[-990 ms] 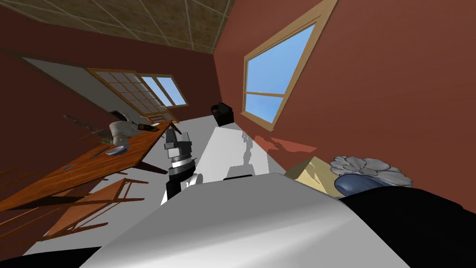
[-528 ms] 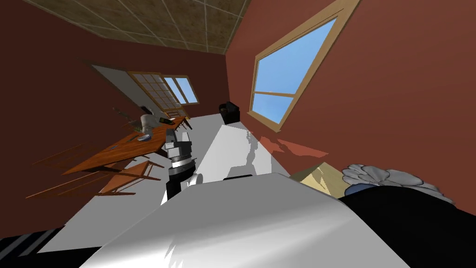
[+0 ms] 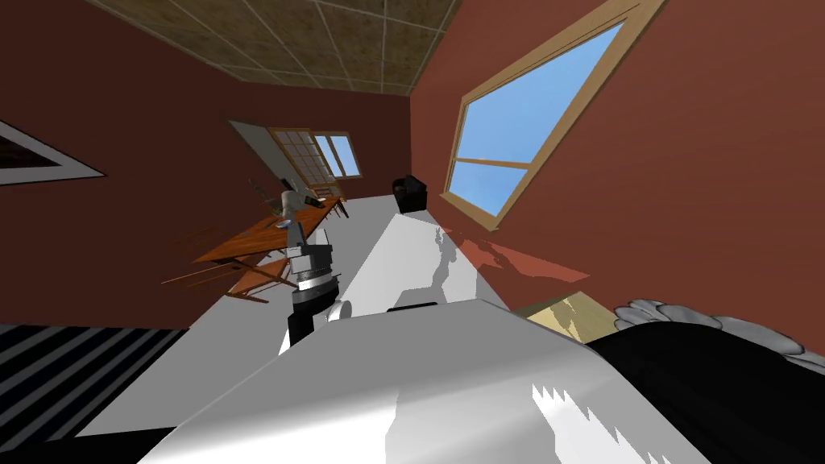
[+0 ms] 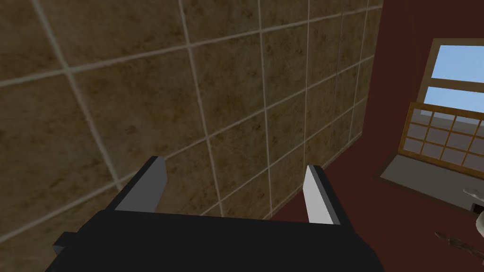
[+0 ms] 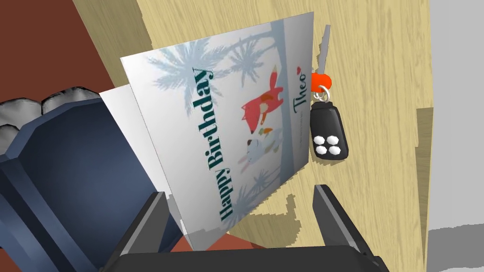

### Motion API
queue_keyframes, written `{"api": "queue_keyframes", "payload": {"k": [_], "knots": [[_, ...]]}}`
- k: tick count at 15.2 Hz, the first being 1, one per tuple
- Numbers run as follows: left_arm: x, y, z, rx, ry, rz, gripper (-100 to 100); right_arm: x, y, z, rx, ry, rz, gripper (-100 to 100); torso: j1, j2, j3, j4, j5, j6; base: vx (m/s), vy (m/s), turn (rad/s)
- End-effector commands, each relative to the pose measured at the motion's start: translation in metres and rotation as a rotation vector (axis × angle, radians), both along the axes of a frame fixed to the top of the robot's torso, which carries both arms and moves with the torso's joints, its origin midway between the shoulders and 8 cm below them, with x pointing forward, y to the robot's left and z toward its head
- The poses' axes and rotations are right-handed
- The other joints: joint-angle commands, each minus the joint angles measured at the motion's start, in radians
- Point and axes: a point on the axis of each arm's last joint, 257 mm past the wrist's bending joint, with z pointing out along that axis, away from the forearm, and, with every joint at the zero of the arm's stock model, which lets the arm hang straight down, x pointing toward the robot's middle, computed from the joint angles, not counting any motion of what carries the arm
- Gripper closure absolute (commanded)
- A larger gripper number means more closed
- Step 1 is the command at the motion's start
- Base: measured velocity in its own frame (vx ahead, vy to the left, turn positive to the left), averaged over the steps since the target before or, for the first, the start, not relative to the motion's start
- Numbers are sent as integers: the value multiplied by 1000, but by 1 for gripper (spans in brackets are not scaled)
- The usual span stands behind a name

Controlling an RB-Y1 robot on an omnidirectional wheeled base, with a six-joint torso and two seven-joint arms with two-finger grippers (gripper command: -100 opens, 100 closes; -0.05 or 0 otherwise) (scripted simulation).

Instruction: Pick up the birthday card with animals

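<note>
right gripper [image 5: 239, 192] spread at birthday card [image 5: 227, 137]

your head camera has swung; dining table [image 3: 250, 238] now smaller. card corner between the fingers [image 5: 142, 226]; blue vase [image 5: 71, 179] at one edge, key fob [image 5: 328, 130] at the other, bare wood top [image 5: 378, 71] beyond. left gripper [image 4: 234, 189] spread too.

The birthday card [image 5: 227, 137] looks like smooth, matt paper. Under the card, the tabletop [image 5: 378, 56] is pale grained wood. Beside the card, a key fob [image 5: 329, 131] is glossy black plastic.

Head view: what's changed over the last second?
The whole picture shifted, so I turned, apparently leftward: the wooden table, the window and the grey flowers all slid right in the picture. My left arm kept its raised pose.
</note>
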Motion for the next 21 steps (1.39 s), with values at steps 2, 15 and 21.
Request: {"api": "queue_keyframes", "payload": {"k": [2, 15, 21], "knots": [[0, 0, 0, 0, 0, 0, 0, -13, 0, 0, -10, -11, -51, -100, 0, 0, 0, 0, 0, 0, -117, 22, 243], [0, 0, 0, 0, 1, 1, 0, 4, -2, 1, -4, -14, -6, 100, -8, -13, -6, -1, -20, 9, 16, -4, -54], [0, 0, 0, 0, 1, 1, 0, 54, -10, 5, 6, -23, 130, 100, -12, -16, -8, -1, -23, 9, 155, -9, -345]]}}
